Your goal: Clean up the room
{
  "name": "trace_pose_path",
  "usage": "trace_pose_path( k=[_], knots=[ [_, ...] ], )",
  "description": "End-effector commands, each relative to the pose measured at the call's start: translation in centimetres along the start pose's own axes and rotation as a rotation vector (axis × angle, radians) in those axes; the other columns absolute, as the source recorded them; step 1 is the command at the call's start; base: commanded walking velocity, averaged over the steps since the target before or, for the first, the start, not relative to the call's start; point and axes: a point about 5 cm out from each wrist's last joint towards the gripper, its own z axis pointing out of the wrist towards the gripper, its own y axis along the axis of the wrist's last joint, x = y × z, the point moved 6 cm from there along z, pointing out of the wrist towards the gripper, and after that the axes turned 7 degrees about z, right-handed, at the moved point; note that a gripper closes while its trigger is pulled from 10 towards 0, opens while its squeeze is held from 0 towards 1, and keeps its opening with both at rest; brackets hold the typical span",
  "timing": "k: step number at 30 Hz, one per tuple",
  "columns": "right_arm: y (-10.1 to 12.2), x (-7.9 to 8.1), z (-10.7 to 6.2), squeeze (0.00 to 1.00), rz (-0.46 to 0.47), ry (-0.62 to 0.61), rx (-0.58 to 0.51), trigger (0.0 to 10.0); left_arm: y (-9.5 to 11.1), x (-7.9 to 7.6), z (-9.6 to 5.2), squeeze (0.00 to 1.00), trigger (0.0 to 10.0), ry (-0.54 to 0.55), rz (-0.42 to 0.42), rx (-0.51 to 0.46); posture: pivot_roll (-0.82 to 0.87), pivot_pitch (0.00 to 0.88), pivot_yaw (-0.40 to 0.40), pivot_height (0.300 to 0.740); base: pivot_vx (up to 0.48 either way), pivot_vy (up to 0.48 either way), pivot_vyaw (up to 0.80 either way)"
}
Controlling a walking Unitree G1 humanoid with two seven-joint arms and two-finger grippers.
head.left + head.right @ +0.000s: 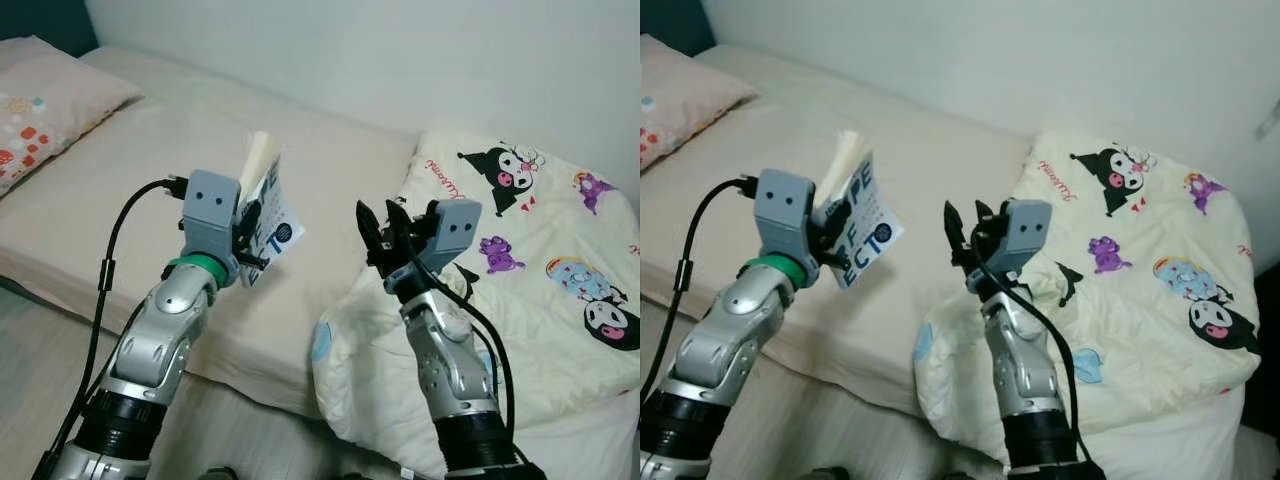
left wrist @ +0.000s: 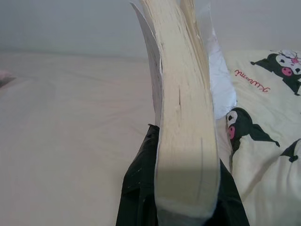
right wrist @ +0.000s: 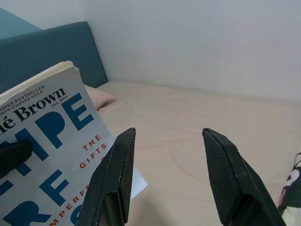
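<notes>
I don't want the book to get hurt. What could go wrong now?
The left pincer grips the book only at its spine side, above the bed, so it might slip out. Its pages fan open and could bend. The open right pincer is close and might bump the cover.

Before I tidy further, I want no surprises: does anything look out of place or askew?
The comforter lies bunched in a heap at one end of the bed and hangs over its edge. The book is off the bed, clamped tilted in the left tool. Nothing looks spilled or damaged.
</notes>
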Motion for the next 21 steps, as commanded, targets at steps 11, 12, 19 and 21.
trace_pose_path(
  k=[11,12,19,21],
  knots=[
    [-0.38,-0.31,-0.09,0.00,0.003,-0.017,-0.001,10.0,0.47,-0.47,0.35,0.00,10.0,-0.007,0.012,-0.034,0.05,0.054,0.002,0.740,0.000,0.298,0.00],
    [-0.38,-0.31,-0.09,0.00,0.003,-0.017,-0.001,10.0,0.47,-0.47,0.35,0.00,10.0,-0.007,0.012,-0.034,0.05,0.054,0.002,0.740,0.000,0.337,0.00],
    [-0.54,-0.25,-0.04,0.00,0.005,-0.018,-0.002,10.0,0.55,-0.42,0.39,0.00,10.0,-0.009,0.015,-0.039,0.05,0.054,0.006,0.740,0.000,0.370,0.00],
    [-0.59,-0.27,-0.03,0.00,0.006,-0.018,-0.001,10.0,0.57,-0.38,0.41,0.00,10.0,-0.008,0.018,-0.041,0.05,0.054,0.007,0.740,0.000,0.379,0.00]
  ],
)
